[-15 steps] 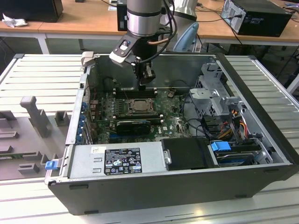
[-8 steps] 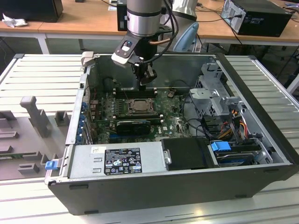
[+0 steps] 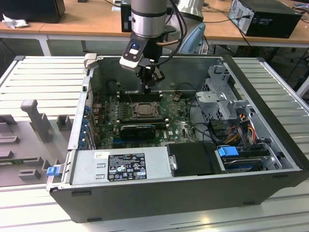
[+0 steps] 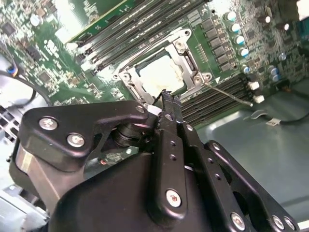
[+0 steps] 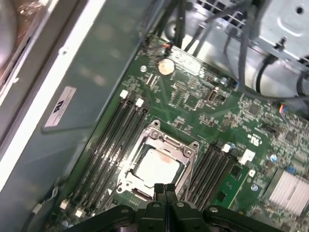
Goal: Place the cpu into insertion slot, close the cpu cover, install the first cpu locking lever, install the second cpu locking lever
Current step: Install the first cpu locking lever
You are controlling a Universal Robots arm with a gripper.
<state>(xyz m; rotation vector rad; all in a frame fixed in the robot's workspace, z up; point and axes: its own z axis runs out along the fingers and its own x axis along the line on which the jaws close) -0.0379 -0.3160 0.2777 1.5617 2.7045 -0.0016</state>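
The cpu [image 5: 155,166] is a pale square lying in the insertion slot [image 5: 126,182] on the green motherboard. The silvery cpu cover [image 5: 166,139] lies flat around it, framing the chip. In the second wrist view the cpu [image 4: 161,75] shows inside the cover [image 4: 186,57], and a thin metal lever [image 4: 227,93] sticks out sideways over the black memory slots. My gripper [image 5: 164,189] hangs just above the socket's edge, fingers pressed together with nothing between them. In the exterior view the gripper [image 3: 148,88] hovers over the slot [image 3: 140,109] inside the open computer case.
Black memory slots [image 5: 120,130] flank the socket on both sides. The case wall [image 3: 159,67] stands close behind the gripper. A drive cage [image 3: 219,94] and cables [image 3: 241,125] fill the exterior view's right; the power supply [image 3: 120,164] lies in front.
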